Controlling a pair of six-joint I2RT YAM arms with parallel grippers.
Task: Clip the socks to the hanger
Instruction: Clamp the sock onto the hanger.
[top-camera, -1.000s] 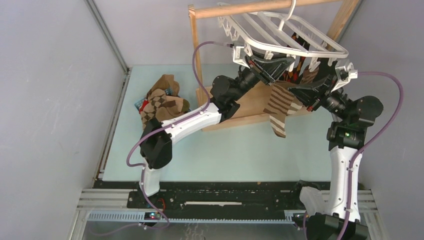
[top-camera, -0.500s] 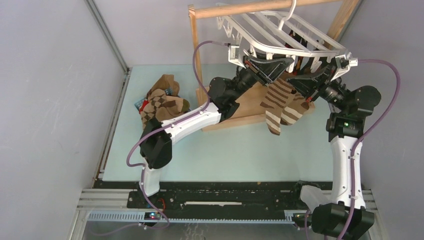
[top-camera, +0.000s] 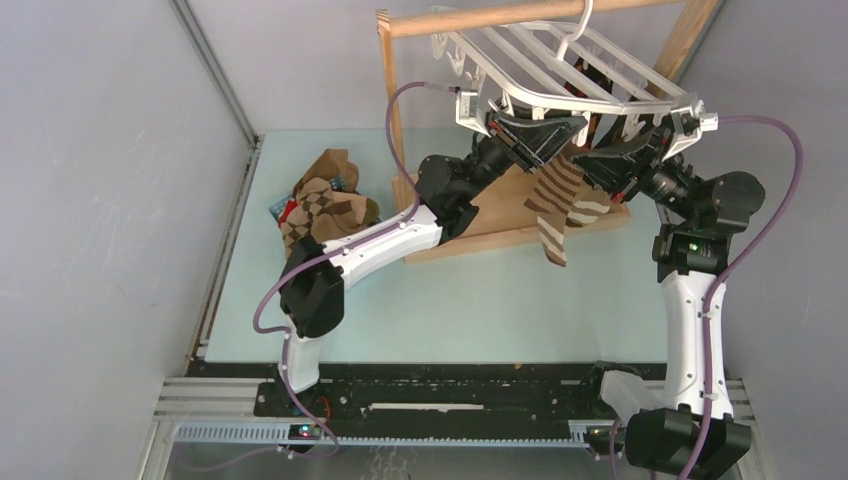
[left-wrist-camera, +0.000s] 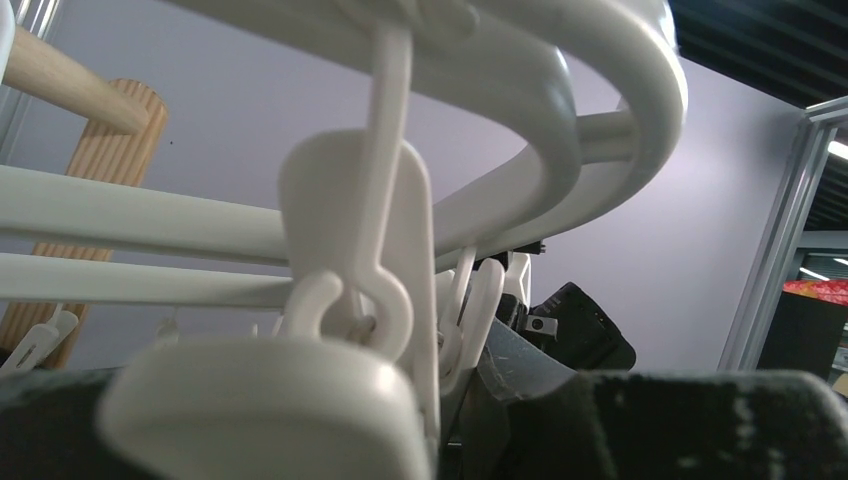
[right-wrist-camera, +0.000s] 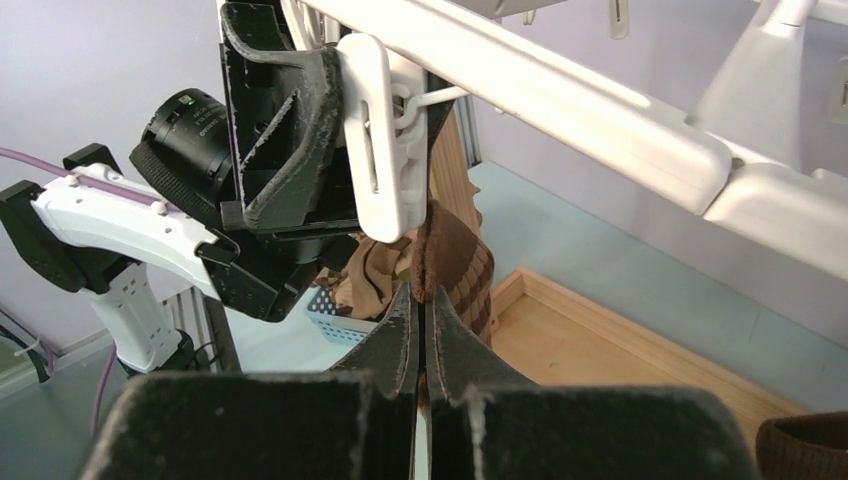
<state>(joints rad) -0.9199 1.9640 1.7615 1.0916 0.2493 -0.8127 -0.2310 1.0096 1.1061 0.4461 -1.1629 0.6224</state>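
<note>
Striped sock (top-camera: 555, 205) hangs pinched in the right gripper (right-wrist-camera: 420, 297) under the hanger (right-wrist-camera: 560, 95). Left gripper (top-camera: 535, 130) squeezes a clip (right-wrist-camera: 375, 140), probably to admit it.

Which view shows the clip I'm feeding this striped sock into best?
Right wrist: the whole clip shows, with the striped sock just below. Left wrist has it oversized and blurred; in top external the hanger mostly hides it.

Robot lab cell: grey panel walls (top-camera: 90, 200), aluminium profile frame (top-camera: 215, 70), slotted mounting rail (top-camera: 450, 402).
</note>
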